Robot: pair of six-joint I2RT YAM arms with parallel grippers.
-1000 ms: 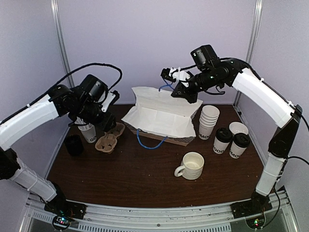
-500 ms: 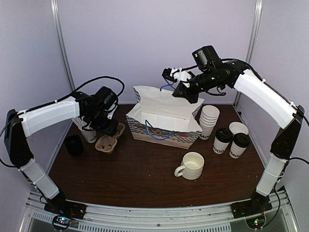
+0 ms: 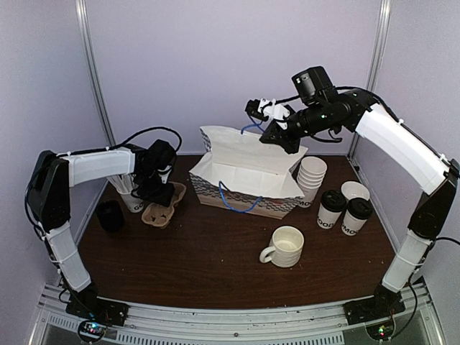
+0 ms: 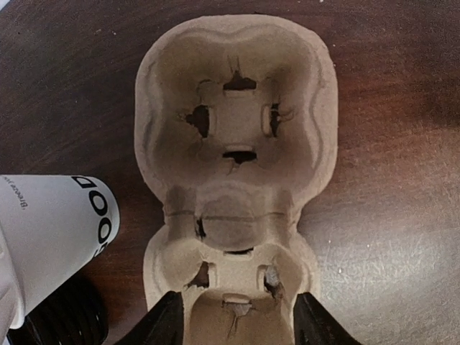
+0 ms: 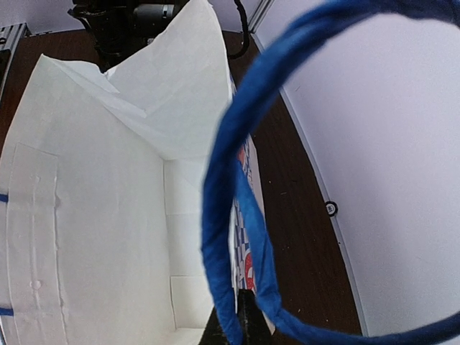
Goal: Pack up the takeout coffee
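Left fingers are standing apart, straddling the near end of the cardboard carrier. One tip is sitting on each side, and neither looks to be pinching yet. Right fingers are clamping together on the blue handle of the paper bag, holding it upright with the mouth gaping at the back of the surface. The two lidded cups are standing upright and touching at the far right, with nothing gripping them. They're sitting just beside the stack of bare cups and behind the mug. Key geometry: the coffee is sitting well apart from the left fingers, across the whole surface with the bag in between. The right arm is nearer to it but is tied up with the handle. The cups' long axes are running vertical, while the carrier's is running straight away from the left fingers, both pockets facing up and empty. A printed paper cup is crowding the carrier's left side, so I'm expecting a bump risk there. My read: the left arm is lining up to grab the carrier, and the cups are waiting for the carrier and bag to be sorted first.
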